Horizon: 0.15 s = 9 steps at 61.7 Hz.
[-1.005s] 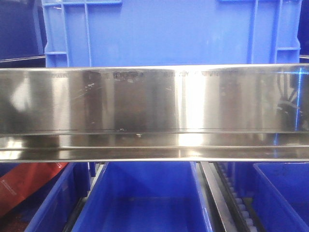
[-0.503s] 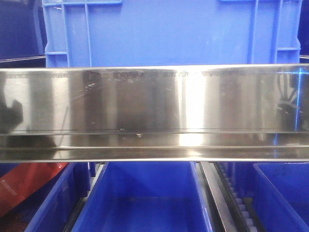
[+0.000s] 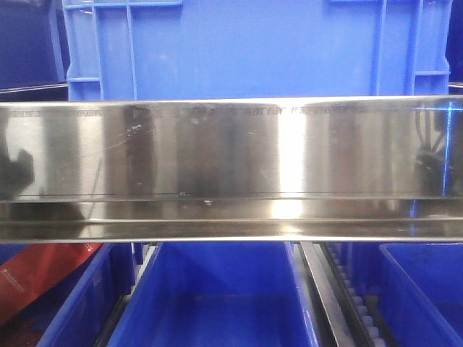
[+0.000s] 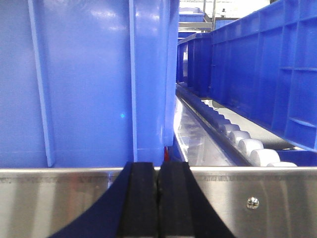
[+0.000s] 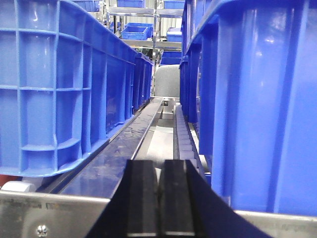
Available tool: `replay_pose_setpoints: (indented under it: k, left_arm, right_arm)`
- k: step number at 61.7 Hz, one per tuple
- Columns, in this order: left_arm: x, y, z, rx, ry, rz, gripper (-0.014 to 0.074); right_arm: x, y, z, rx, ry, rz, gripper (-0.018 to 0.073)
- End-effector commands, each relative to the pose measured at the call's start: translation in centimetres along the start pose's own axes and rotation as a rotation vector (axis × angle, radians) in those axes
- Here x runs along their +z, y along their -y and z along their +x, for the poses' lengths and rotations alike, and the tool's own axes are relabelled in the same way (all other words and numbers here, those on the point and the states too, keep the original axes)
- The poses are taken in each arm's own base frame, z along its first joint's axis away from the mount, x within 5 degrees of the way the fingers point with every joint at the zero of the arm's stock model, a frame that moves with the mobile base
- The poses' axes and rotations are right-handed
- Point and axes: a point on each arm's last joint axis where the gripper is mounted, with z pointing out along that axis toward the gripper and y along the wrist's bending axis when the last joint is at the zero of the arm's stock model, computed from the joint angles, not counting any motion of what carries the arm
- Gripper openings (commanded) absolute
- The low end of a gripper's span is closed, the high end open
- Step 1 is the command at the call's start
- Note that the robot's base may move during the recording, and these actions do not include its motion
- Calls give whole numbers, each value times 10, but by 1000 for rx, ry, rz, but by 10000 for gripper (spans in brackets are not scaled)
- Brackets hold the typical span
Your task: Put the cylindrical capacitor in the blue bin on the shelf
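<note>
Both tools have their pads pressed together with nothing between them: the left gripper [image 4: 158, 203] and right gripper [image 5: 158, 208] sit just short of the shelf's front beam [image 3: 231, 148]. Beyond stand blue bins [image 4: 84, 84] and roller rails [image 4: 237, 141]. No capacitor shows anywhere. Pushing forward risks striking the beam.
</note>
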Motion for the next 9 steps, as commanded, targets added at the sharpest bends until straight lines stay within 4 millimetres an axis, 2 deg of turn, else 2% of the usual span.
replay_pose_setpoints:
  k: [1,9]
  left_arm:
    - [0,0,-2,-6,16,6,-111]
    - [0,0,-2,-6,16,6,-111]
  right_arm:
    - [0,0,-2,-6,22,8,-165]
    - [0,0,-2,-6,22,8,-165]
